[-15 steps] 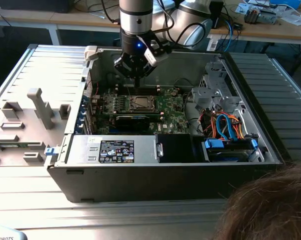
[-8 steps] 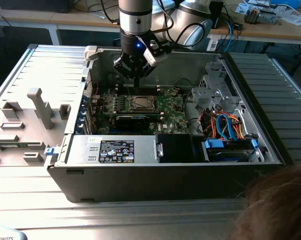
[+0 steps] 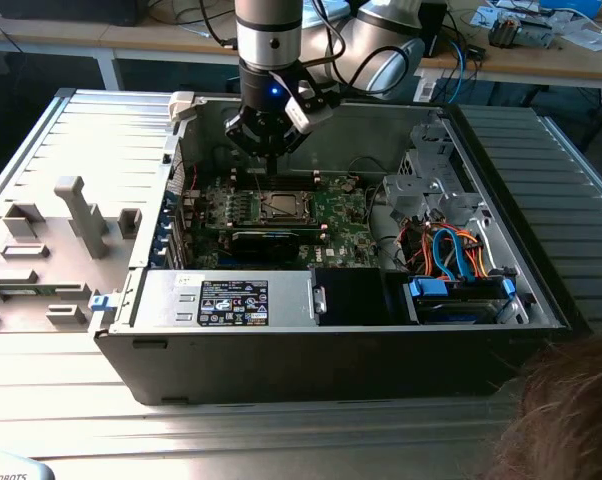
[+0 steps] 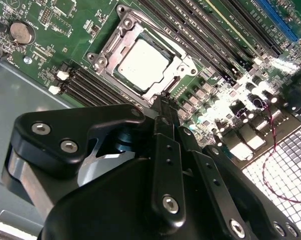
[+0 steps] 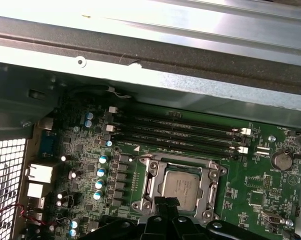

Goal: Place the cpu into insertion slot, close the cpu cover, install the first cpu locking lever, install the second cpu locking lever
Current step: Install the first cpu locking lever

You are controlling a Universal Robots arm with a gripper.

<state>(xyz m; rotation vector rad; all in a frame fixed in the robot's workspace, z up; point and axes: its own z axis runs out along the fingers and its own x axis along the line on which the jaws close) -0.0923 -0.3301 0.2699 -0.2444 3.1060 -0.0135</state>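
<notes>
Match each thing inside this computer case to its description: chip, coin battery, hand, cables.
Things: 1 chip; 2 coin battery; 3 hand; 4 cables.
Descriptions: A blue and orange, at the exterior view's right; B showing through the metal frame's cut-out; C round, silvery, on the green board; D poised at that frame's edge.
Pairs: 1-B; 2-C; 3-D; 4-A.
</notes>
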